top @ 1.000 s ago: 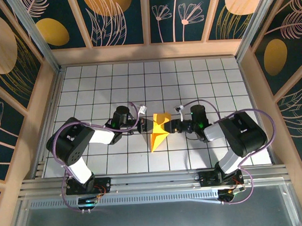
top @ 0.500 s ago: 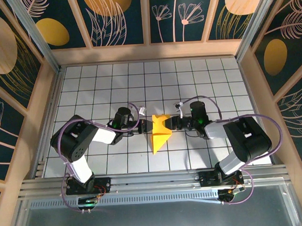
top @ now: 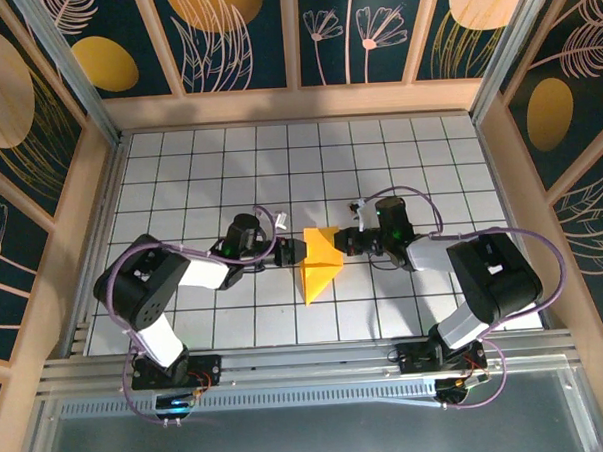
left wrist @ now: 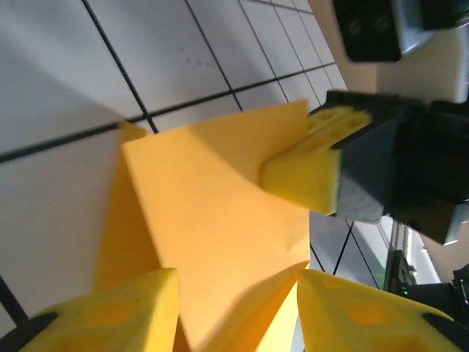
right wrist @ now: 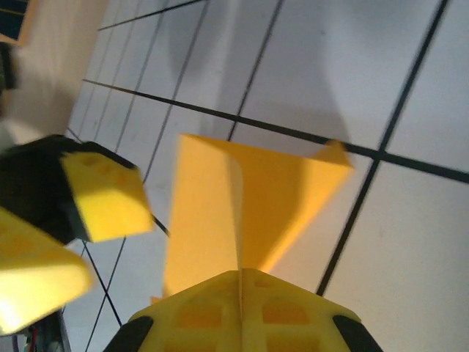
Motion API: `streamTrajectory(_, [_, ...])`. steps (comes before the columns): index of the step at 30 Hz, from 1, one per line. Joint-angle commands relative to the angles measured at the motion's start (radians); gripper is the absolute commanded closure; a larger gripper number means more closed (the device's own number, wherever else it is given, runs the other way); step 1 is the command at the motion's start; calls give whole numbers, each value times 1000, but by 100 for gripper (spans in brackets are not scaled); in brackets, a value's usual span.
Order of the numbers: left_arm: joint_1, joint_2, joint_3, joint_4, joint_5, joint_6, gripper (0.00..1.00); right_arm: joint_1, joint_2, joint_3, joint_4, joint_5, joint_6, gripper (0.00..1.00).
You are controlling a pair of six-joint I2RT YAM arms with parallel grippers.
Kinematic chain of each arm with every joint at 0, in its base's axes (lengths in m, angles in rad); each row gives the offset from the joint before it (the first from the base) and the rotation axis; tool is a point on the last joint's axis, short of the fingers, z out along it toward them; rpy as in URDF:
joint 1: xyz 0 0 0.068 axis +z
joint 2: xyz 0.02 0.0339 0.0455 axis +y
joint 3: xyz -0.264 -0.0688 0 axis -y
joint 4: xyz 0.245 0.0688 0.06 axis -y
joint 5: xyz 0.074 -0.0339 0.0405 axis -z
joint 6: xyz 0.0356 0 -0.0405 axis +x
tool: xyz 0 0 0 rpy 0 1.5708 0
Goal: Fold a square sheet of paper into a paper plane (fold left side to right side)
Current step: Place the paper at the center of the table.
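Note:
The orange-yellow sheet of paper (top: 318,265) lies partly folded at the table's middle, its point toward the near edge. My right gripper (top: 343,242) is at its right edge. In the right wrist view that gripper (right wrist: 240,277) is shut on a thin upright flap of the paper (right wrist: 205,213). My left gripper (top: 294,251) sits at the paper's left edge. In the left wrist view it (left wrist: 238,290) is open, its yellow pads (left wrist: 117,308) apart on either side of a raised fold of the paper (left wrist: 212,213). The right gripper's pad (left wrist: 304,169) pinches the far corner.
White grid tiles (top: 199,170) cover the table around the paper. Wooden walls (top: 90,195) with dark decorated panels close in the left, back and right. A metal rail (top: 307,361) runs along the near edge by the arm bases.
My left gripper has opened and let go of the paper. My right gripper has closed on the paper's right flap, and the flap now stands up straighter.

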Motion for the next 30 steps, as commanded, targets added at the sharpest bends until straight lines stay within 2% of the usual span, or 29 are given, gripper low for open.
streamTrajectory(1, [5,-95,11,-126,-102,77,45,0,-15,33,-99,52,39,100])
streamTrajectory(4, [5,-173,32,-253,-214,136,40,0,-16,54,-157,71,73,100])
streamTrajectory(8, [-7,-273,64,-434,-378,217,40,-1,-14,81,-226,96,132,100])
streamTrajectory(11, [-55,-325,90,-548,-482,272,40,-1,-14,96,-270,116,167,100])
streamTrajectory(17, [-187,-373,109,-685,-596,285,41,-1,-7,129,-322,134,219,100])
streamTrajectory(24, [-361,-389,119,-729,-696,215,41,0,26,169,-366,155,240,100])
streamTrajectory(30, [-495,-275,167,-707,-756,156,40,0,33,177,-359,167,266,100])
